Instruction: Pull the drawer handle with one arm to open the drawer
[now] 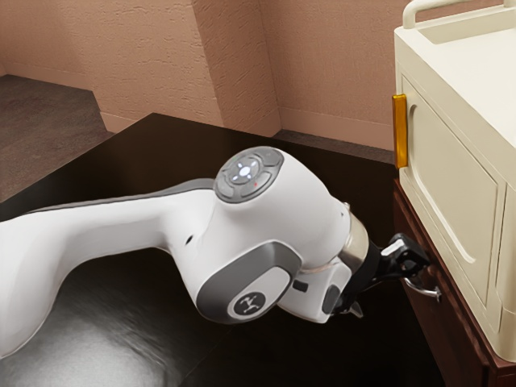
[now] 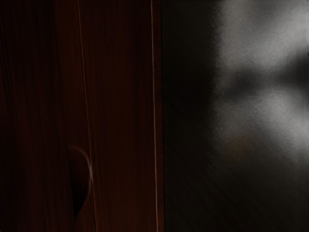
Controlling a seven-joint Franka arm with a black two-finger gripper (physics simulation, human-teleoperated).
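At the exterior view's right, my gripper (image 1: 408,260) reaches the front of a dark red-brown wooden cabinet. Just beside and below its black tip is the curved silver drawer handle (image 1: 425,289), and I cannot tell whether the two touch. The drawer front (image 1: 431,321) runs below the cream unit, and no gap along it is visible. In the wrist view, the handle (image 2: 90,169) appears as a faint curved arc against the dark wooden front (image 2: 120,116). The arrangement of the fingers is too dark and partly hidden to read.
A cream cabinet (image 1: 459,173) with an orange-gold handle (image 1: 400,131) stands on top of the wooden one. A glossy dark surface (image 1: 153,153) lies under and behind the arm. Textured pinkish-brown walls (image 1: 322,64) rise beyond it.
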